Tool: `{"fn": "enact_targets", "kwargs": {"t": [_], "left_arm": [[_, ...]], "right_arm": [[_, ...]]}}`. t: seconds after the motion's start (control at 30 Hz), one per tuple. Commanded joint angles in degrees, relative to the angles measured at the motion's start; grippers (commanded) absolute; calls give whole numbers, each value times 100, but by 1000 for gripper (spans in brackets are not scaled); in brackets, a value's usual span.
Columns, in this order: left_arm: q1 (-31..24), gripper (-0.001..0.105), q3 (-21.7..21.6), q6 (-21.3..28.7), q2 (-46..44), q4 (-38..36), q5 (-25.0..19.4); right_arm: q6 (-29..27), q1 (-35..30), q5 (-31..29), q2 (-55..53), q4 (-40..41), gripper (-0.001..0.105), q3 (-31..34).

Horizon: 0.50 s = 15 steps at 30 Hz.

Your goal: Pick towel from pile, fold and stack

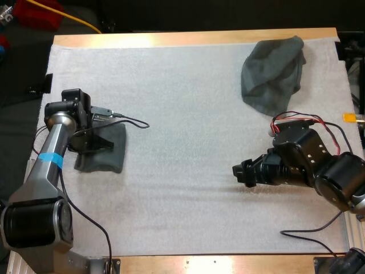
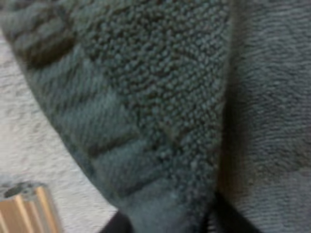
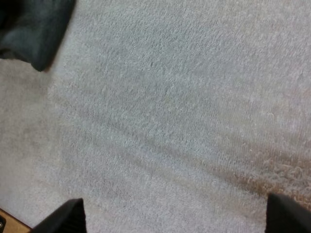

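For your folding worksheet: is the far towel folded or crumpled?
Crumpled: the far towel lies in an uneven, creased heap.

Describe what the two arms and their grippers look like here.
Left arm: a silver-grey tubular link with a blue band around it, black rounded joints, and a black left gripper. Right arm: chunky black housings with small pale dots, ending in a black right gripper with two blunt fingers.

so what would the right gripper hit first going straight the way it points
Probably the white mat, as the right gripper tilts steeply down. Depth is unclear.
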<state>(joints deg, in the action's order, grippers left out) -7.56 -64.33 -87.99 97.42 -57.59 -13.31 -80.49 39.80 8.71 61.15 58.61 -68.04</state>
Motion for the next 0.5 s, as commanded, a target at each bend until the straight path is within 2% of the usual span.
{"fn": "enact_targets", "kwargs": {"t": [0.0, 0.03, 0.13, 0.3, 0.47], "left_arm": [[0, 38, -34, -23, -66, 64, -174], [0, 47, -34, -73, -66, 72, -256], [0, 63, -34, -198, -66, 72, -466], [0, 66, -116, -374, -142, 63, -645], [0, 66, -156, -453, -431, 77, -432]], "right_arm": [[-73, 1, 52, -52, 38, 71, -30], [-73, 1, 52, -52, 38, 71, -30], [-73, 1, 52, -52, 38, 71, -30], [-73, 1, 52, -52, 38, 71, -30], [-73, 1, 52, -52, 38, 71, -30]]}}
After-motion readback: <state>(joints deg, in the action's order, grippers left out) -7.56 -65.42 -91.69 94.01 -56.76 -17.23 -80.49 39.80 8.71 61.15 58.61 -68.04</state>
